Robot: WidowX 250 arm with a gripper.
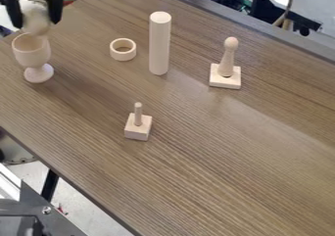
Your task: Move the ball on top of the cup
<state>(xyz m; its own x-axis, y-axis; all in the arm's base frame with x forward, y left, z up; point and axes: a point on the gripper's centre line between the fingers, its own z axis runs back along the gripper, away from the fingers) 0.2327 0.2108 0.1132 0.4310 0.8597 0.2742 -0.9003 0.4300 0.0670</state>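
Camera view: in the upper left corner of the frame, the black gripper (35, 22) hangs down over the cup (31, 54), its two fingers well spread and no longer holding the pale ball (35, 15), one at its left side and one at its right. The ball is falling between them, directly above the cup's mouth, its underside at the back of the rim; whether it touches the rim, I cannot tell. The cup stands upright on its round foot near the left edge of the table (216, 156), a wood-grain top that runs across most of the frame.

Right of the cup, toward the upper middle, a ring (123, 57) lies flat, its hole facing up. Just beside it, on its right, a tall cylinder (159, 44) stands on end. Farther right, in the upper right part, a round-headed peg (227, 59) stands upright on a square base (225, 82). Left of the frame's centre, nearer the camera, a small block (137, 132) carries a thin upright pin (138, 113). At the lower left, beyond the table's edge, is a dark metal frame (49, 215) above a pale floor (78, 193).
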